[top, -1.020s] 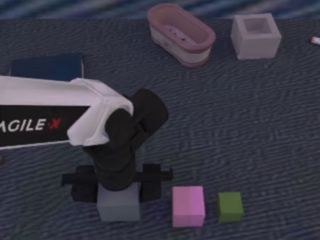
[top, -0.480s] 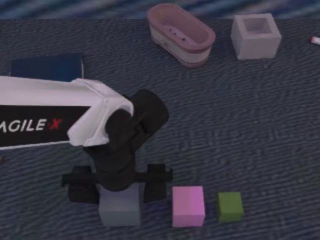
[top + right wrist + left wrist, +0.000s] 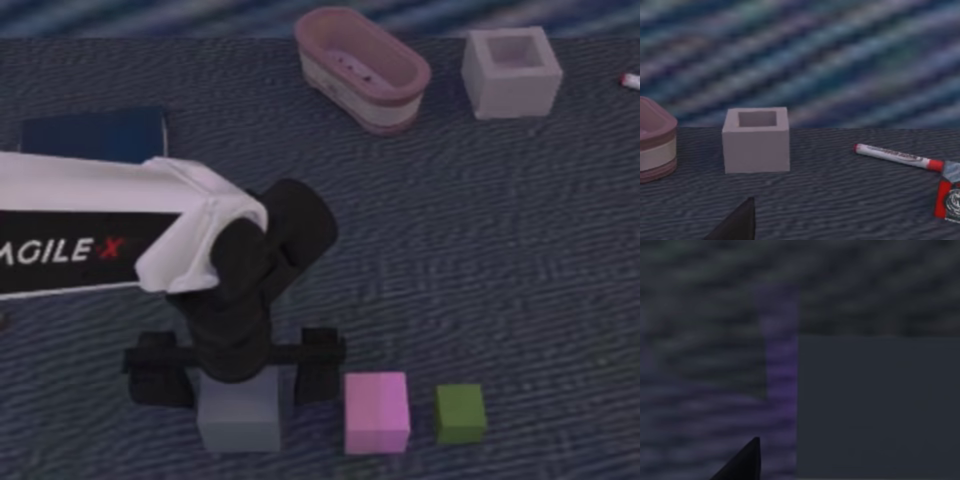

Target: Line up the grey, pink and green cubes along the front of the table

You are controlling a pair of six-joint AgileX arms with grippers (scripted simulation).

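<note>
My left gripper (image 3: 237, 372) hung over the grey cube (image 3: 239, 412) at the front of the surface (image 3: 520, 260), its fingers (image 3: 318, 365) spread wide on either side and clear of the cube. The pink cube (image 3: 377, 411) sat just right of the grey cube, and the green cube (image 3: 460, 413) just beyond the pink.

The left arm (image 3: 110, 225) has a white shell with a black side panel, marked "AGILE X" in white letters with a red X. Its wrist is matte black and rounded; the left hand (image 3: 235, 365) is black, with blocky fingers.
</note>
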